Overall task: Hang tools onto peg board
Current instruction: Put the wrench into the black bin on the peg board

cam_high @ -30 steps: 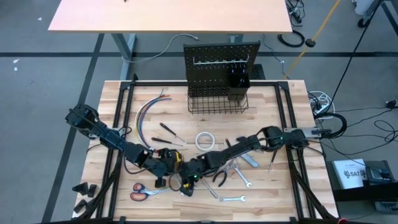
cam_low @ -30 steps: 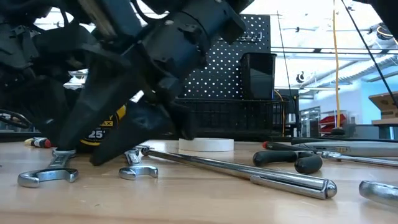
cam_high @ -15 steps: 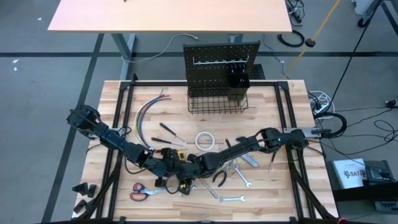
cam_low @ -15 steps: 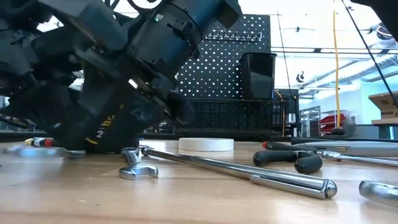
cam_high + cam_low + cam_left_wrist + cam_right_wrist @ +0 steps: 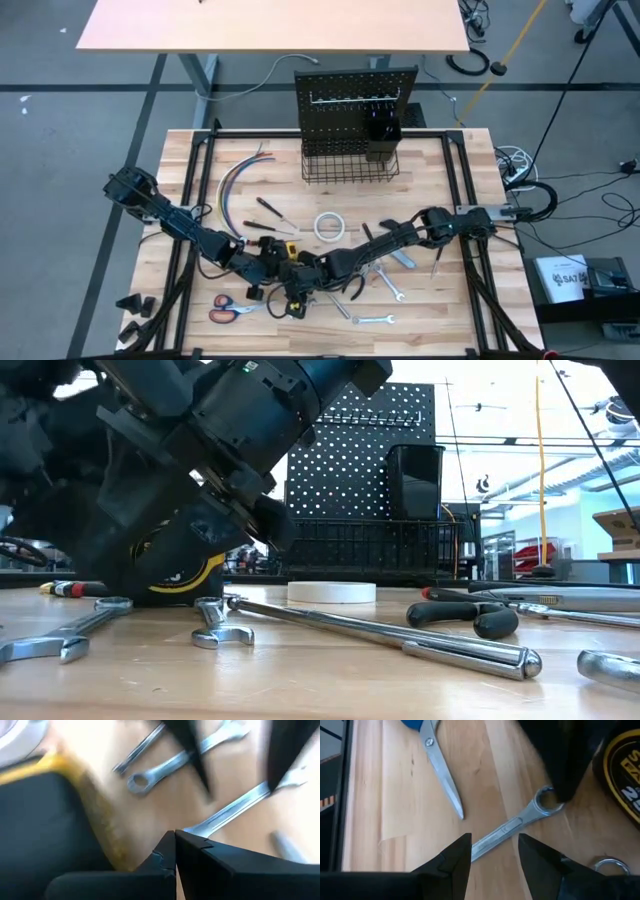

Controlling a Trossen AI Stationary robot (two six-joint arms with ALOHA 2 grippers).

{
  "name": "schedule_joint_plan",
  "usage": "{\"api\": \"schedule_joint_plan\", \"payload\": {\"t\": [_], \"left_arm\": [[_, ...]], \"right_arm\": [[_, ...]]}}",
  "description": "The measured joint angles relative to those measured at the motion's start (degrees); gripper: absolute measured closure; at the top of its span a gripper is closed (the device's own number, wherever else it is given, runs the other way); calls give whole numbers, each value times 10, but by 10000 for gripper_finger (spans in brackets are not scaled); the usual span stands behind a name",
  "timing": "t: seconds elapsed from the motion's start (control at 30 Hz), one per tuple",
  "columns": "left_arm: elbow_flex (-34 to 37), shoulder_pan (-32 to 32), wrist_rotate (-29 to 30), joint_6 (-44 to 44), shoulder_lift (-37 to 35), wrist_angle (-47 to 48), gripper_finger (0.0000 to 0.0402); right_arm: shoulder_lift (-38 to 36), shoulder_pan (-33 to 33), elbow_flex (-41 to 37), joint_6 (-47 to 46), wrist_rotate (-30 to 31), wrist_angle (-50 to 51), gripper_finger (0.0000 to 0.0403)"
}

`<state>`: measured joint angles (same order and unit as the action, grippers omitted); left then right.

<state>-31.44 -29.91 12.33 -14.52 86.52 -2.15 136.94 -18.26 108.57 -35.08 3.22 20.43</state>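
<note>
A silver wrench point(image 5: 506, 826) lies flat on the table near its front edge, beside the black-and-yellow tape measure point(image 5: 188, 568). My right gripper point(image 5: 492, 854) hangs over it, open, one finger on either side of its shaft. My left gripper point(image 5: 175, 836) is shut, with its tip at the wrench's far end next to the tape measure. In the high view the left gripper point(image 5: 278, 282) and the right gripper point(image 5: 296, 294) nearly meet. The peg board point(image 5: 355, 95) stands upright at the table's far edge. My left gripper's shut fingertips point(image 5: 564, 775) come slanting down onto the wrench's ring end point(image 5: 547, 800), beside the tape measure. The finger covers the meeting place, so I cannot tell whether it presses on the end or only stands at it. The wrench lies flat on the table.
Orange-handled scissors point(image 5: 230, 308) lie left of the grippers, with pliers point(image 5: 355, 285) and more wrenches point(image 5: 375, 320) to their right. A white tape roll point(image 5: 330, 225), screwdrivers point(image 5: 270, 210) and coloured wires point(image 5: 240, 180) lie mid-table. A wire basket point(image 5: 350, 162) sits at the board's foot.
Both grippers have rolled a little about their own pointing line while staying low beside the tape measure. The wrench at the table's near left has swung round on the tabletop and now lies with one end toward the tape measure.
</note>
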Motion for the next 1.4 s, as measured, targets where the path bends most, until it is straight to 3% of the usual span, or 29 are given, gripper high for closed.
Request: {"api": "schedule_joint_plan", "payload": {"t": [0.6,0.7,0.8,0.87,0.97,1.1,1.4], "left_arm": [[-2,-1,-8,-32,32,-6,400],[-1,-1,-10,-32,34,-8,400],[-1,0,-13,-32,34,-8,400],[-1,0,-14,-32,35,-8,400],[0,-1,-14,-37,35,-7,400],[0,-1,-18,-43,35,-5,400],[0,-2,-28,-41,35,-5,400]], "right_arm": [[0,-2,0,6,3,-9,250],[0,0,0,-41,1,1,250],[0,7,0,-94,-27,14,250],[0,9,0,-80,-58,13,250],[0,10,0,84,-113,16,250],[0,3,0,318,-123,33,250],[1,8,-2,660,-121,32,250]]}}
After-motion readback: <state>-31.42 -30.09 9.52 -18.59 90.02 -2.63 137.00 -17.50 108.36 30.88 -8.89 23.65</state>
